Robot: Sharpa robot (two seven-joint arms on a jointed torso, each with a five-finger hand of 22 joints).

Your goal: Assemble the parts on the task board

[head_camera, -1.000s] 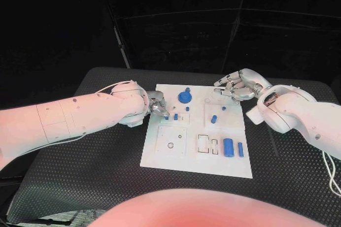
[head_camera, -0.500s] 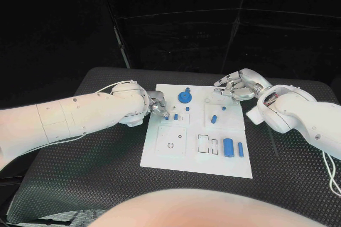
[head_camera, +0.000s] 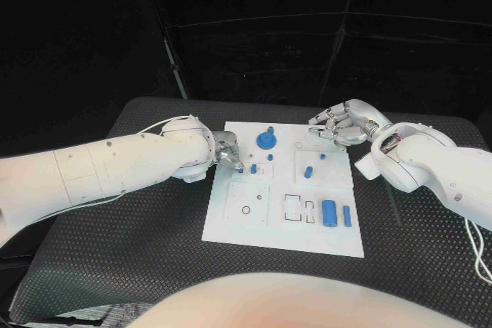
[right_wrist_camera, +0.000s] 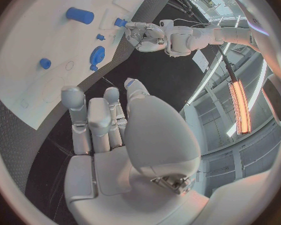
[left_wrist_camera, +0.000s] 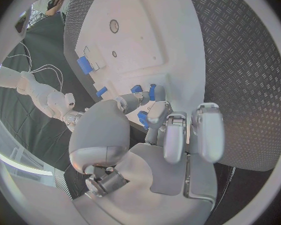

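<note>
The white task board (head_camera: pixel 269 221) lies mid-table. My left hand (head_camera: pixel 227 156) is at its left edge, fingertips closed round a small blue part (head_camera: pixel 241 169) beside another small part (head_camera: pixel 253 168); the left wrist view shows blue (left_wrist_camera: pixel 142 119) between thumb and finger. My right hand (head_camera: pixel 343 125) hovers over the far right corner, fingers loosely bent, holding nothing. Also on the board are a blue disc (head_camera: pixel 266 139), a short peg (head_camera: pixel 308 172), a thick cylinder (head_camera: pixel 330 212) and a thin one (head_camera: pixel 348 215).
Black ribbed mat (head_camera: pixel 134 242) surrounds the board on all sides. Two tiny blue pieces (head_camera: pixel 271 156) (head_camera: pixel 323 156) stand on the far half of the board. Rectangular slots (head_camera: pixel 294 207) and a square recess with a ring (head_camera: pixel 247 200) sit on the near half.
</note>
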